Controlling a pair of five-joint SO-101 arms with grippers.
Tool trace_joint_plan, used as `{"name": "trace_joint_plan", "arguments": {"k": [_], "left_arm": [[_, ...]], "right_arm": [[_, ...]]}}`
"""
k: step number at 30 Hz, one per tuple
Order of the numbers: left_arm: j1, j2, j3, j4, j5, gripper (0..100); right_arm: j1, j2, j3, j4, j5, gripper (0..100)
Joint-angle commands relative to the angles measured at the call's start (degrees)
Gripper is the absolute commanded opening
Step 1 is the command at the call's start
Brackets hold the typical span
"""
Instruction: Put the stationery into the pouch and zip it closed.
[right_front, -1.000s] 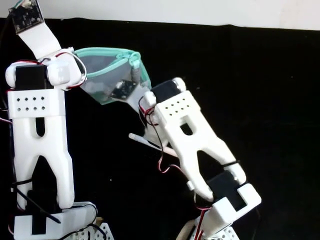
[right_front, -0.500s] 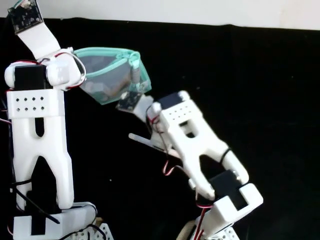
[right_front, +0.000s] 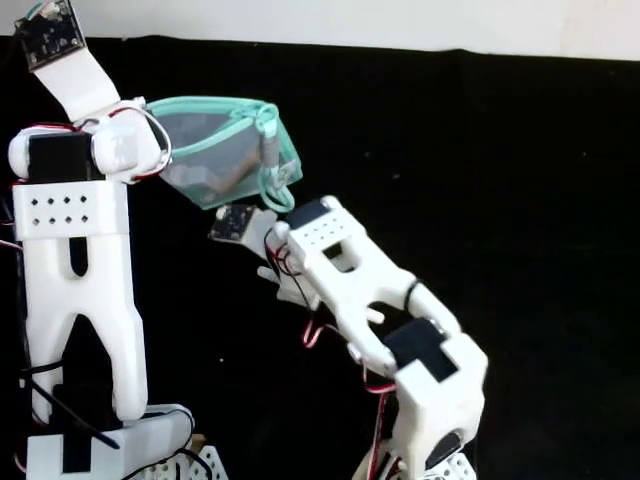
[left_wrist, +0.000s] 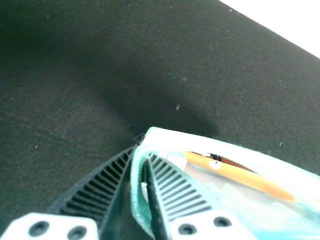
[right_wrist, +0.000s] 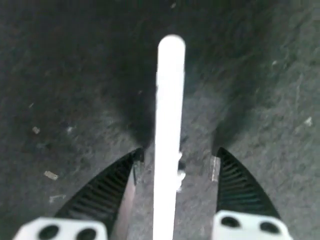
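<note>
Pouch (right_front: 215, 150) in left gripper (left_wrist: 140, 153), orange pen (left_wrist: 235, 175) inside

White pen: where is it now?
In the right wrist view the white pen lies on the black table between the right gripper's open fingers, below the pouch in the high view.

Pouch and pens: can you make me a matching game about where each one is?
Things:
1. pouch
2. orange pen
3. white pen

Places:
A. on the black table, inside the open right tool
B. pinched at its edge by the left tool
C. inside the pouch

Pairs: 1-B, 2-C, 3-A
</note>
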Motion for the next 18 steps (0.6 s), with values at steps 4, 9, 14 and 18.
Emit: {"name": "trace_joint_plan", "arguments": {"k": [4,9,14,18], "left_arm": [[0.2,0.8,0.9,-0.4,0.2,1],[0.2,0.8,0.9,-0.4,0.2,1],[0.2,0.8,0.9,-0.4,0.2,1],[0.2,0.8,0.9,-0.4,0.2,1]], "right_arm": [[-0.5,7.2,-7.3,-1.3,0.4,20.9],[-0.5,8.4,-8.4,-1.3,0.4,5.5],[-0.5,8.4,-8.0,-1.2,0.4,0.4],[-0.2,8.2,-8.5,2.6,0.2,0.8]]}}
